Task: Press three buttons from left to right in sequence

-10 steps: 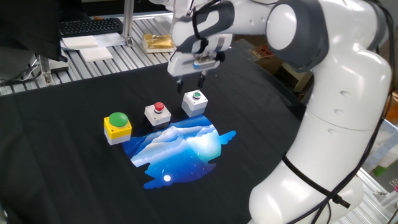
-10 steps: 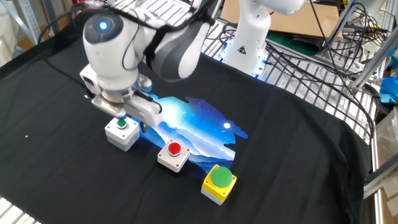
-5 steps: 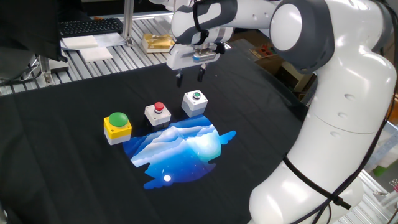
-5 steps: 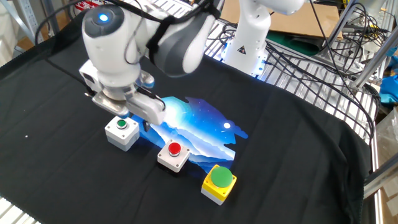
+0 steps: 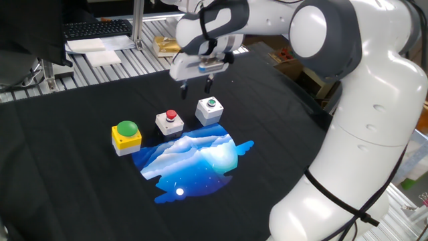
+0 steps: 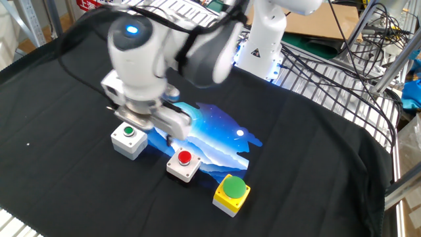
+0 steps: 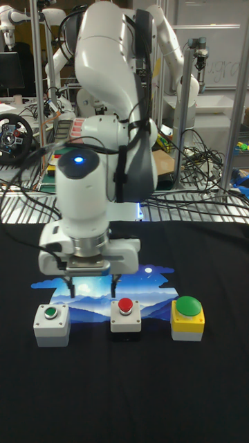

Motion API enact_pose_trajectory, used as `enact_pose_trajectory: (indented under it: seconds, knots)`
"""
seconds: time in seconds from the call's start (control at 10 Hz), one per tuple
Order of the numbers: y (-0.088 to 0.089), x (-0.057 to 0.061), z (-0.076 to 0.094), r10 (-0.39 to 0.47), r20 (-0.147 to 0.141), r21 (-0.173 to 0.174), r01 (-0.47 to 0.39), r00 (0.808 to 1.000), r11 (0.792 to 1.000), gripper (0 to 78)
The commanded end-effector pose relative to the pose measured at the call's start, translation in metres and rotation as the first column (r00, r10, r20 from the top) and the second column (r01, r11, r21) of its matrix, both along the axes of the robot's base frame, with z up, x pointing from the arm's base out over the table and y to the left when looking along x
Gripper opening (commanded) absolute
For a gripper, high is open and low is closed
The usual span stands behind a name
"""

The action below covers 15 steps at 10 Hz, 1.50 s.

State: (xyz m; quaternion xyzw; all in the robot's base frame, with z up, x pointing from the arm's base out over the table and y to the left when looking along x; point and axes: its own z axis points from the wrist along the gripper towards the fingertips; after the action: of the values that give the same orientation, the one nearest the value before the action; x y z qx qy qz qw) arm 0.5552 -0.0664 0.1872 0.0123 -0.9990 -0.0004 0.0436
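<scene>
Now the hand [image 5: 197, 87] had left the small green button [image 5: 212, 103]. A second earlier it hung directly above that box; half a second earlier it had lifted. At this moment it sat raised and had slid sideways, behind the gap between the small green button and the red button [image 5: 170, 115]. I could see a clear gap between its two fingers, so it was spread and pinching nothing.

All three boxes stood in their row, unmoved. The big green dome [image 5: 126, 128] was at one end, the red in the middle and the small green at the other. In the tall view the small green is the leftmost. I therefore took the lift and sideways drift to mean that the first press was done and the red came next. I could not confirm from the pictures that the press had registered. The hand had to travel further along the row before descending.

The bench was covered by a black cloth [image 5: 67, 167], with a blue landscape patch [image 5: 194, 161] lying just beside the boxes. Beyond the cloth were slatted metal, a keyboard [image 5: 97, 28] and loose cables [image 6: 329, 46].
</scene>
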Motion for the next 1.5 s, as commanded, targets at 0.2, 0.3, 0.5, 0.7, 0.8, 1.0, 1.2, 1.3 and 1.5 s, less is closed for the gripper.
enact_pose_trajectory:
  seconds: [0.2, 0.3, 0.5, 0.7, 0.8, 1.0, 1.2, 1.3, 1.5]
  knots:
    - [0.028, -0.013, -0.008, -0.051, 0.019, 0.0, 0.051, 0.999, 0.999, 77.5]
    - [0.028, -0.013, -0.01, -0.064, 0.026, -0.005, 0.064, 0.998, 0.998, 77.5]
    - [0.029, -0.013, -0.015, -0.075, 0.037, -0.007, 0.075, 0.997, 0.997, 77.5]
    - [0.031, -0.011, -0.02, -0.072, 0.042, -0.003, 0.072, 0.997, 0.997, 77.5]
    - [0.031, -0.011, -0.02, -0.072, 0.042, -0.003, 0.072, 0.997, 0.997, 77.5]
    - [0.034, -0.007, -0.017, -0.07, 0.038, -0.003, 0.071, 0.997, 0.998, 77.5]
    - [0.034, -0.005, -0.019, -0.065, 0.037, -0.003, 0.065, 0.997, 0.998, 77.5]
    - [0.034, -0.005, -0.021, -0.064, 0.037, -0.002, 0.064, 0.997, 0.998, 77.5]
    - [0.034, -0.005, -0.028, -0.066, 0.038, -0.001, 0.066, 0.997, 0.998, 77.5]
